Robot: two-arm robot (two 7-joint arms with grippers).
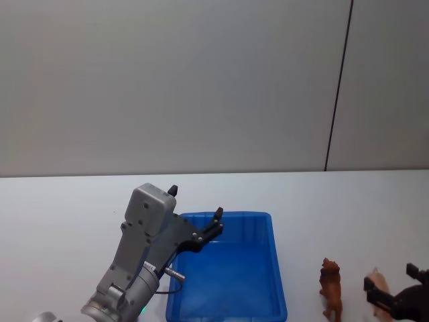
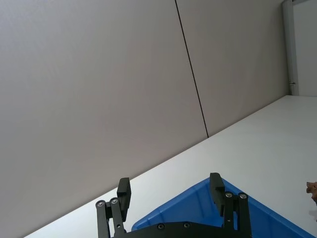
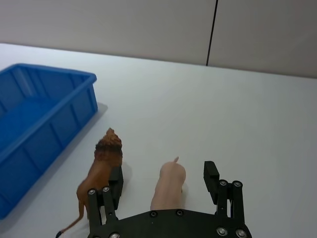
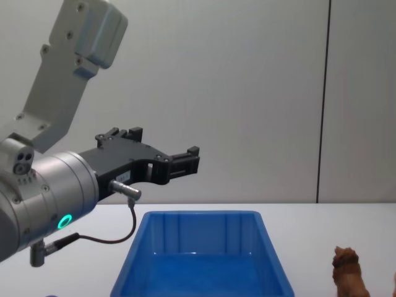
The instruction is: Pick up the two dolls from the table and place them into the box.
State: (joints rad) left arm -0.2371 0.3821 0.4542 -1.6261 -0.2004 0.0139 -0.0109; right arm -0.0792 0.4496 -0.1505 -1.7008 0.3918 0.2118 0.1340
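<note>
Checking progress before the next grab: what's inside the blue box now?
Where visible, the floor of the box is bare blue. The left gripper and arm cover part of its left side in head view. The pig and brown doll stand on the table to its right.

Wall point(image 1: 167, 80): plain pale grey and smooth, spanning the far side of the scene from left to right.
Seam point(image 1: 338, 87): a thin dark line running down the wall, right of centre, leaning slightly.
Panels: the seam splits the wall into a wide left part and a narrower right part, both the same grey.
Frame point(image 2: 289, 47): a pale upright strip where the wall ends, with a whiter surface beyond it.
</note>
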